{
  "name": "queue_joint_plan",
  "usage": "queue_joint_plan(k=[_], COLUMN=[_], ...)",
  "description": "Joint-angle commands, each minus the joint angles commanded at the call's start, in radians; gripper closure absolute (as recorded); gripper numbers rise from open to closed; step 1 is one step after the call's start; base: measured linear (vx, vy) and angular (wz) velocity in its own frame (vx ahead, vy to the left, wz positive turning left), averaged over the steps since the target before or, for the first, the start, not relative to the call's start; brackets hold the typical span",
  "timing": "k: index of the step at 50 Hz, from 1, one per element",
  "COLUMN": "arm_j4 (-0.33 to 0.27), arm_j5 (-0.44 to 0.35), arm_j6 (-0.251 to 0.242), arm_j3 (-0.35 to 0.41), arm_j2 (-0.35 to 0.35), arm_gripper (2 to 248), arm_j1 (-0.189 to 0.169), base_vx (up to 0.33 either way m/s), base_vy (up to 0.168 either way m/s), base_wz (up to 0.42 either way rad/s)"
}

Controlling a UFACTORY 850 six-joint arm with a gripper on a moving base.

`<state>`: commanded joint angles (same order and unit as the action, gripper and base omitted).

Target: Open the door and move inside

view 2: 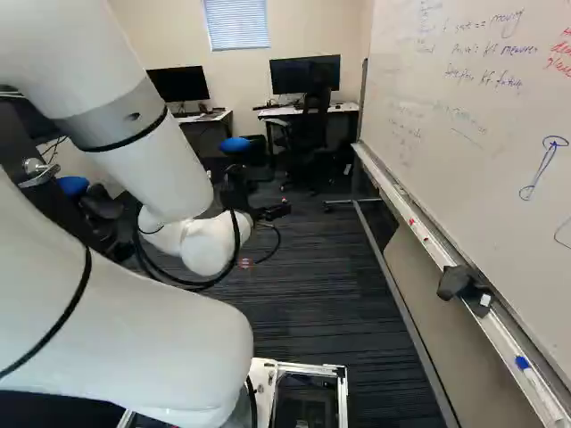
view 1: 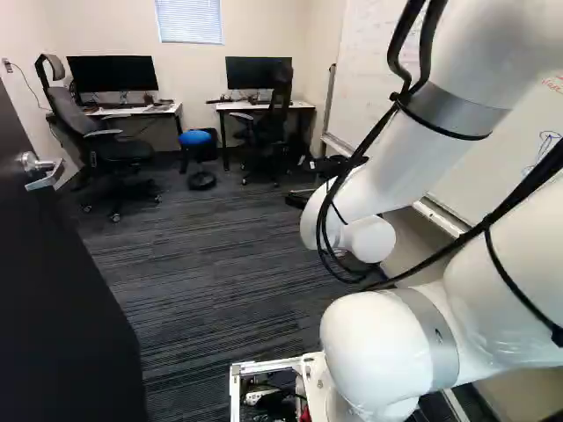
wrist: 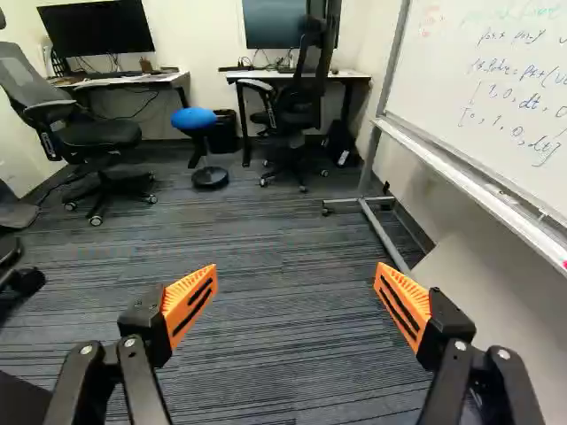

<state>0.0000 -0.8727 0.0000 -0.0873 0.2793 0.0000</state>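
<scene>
- Gripper [view 2: 275, 212]: released. Both fingers stand wide apart, as read in the wrist view.
- Left base view: the door [view 1: 66, 281] stands open at the left, dark, with its metal lever handle [view 1: 40, 172] facing the arm side. The arm [view 1: 378, 352] occupies the area right of the middle, apart from the handle. Carpet [view 1: 211, 264] extends between door and arm. Two desks [view 1: 132, 111], each carrying a monitor [view 1: 113, 74], line the far wall beneath and beside a window [view 1: 189, 21].
- Right base view: the handle shows at the left, behind the upper part of the arm. The gripper is positioned above the carpet, between the door side and the whiteboard [view 2: 455, 116]. Two items rest on the whiteboard tray [view 2: 415, 218]: a dark block [view 2: 455, 283] and a blue-capped marker [view 2: 535, 383].
- Wrist view: the gripper [wrist: 296, 285] faces into the room. Orange pads [wrist: 190, 305] are set well apart, with carpet visible between them. Ahead, a blue stool [wrist: 193, 119] stands on the floor between two office chairs [wrist: 97, 135]. One metal foot of the whiteboard stand [wrist: 365, 181] reaches the carpet ahead of one finger.
</scene>
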Motion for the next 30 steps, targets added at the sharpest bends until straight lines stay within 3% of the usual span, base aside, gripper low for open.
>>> queue_joint_plan(k=[30], arm_j4=[0.0], arm_j5=[0.0], arm_j6=[0.0], arm_j3=[0.0], arm_j2=[0.0], arm_gripper=[3], arm_j1=[0.0], base_vx=[0.227], base_vy=[0.002], base_wz=[-0.024])
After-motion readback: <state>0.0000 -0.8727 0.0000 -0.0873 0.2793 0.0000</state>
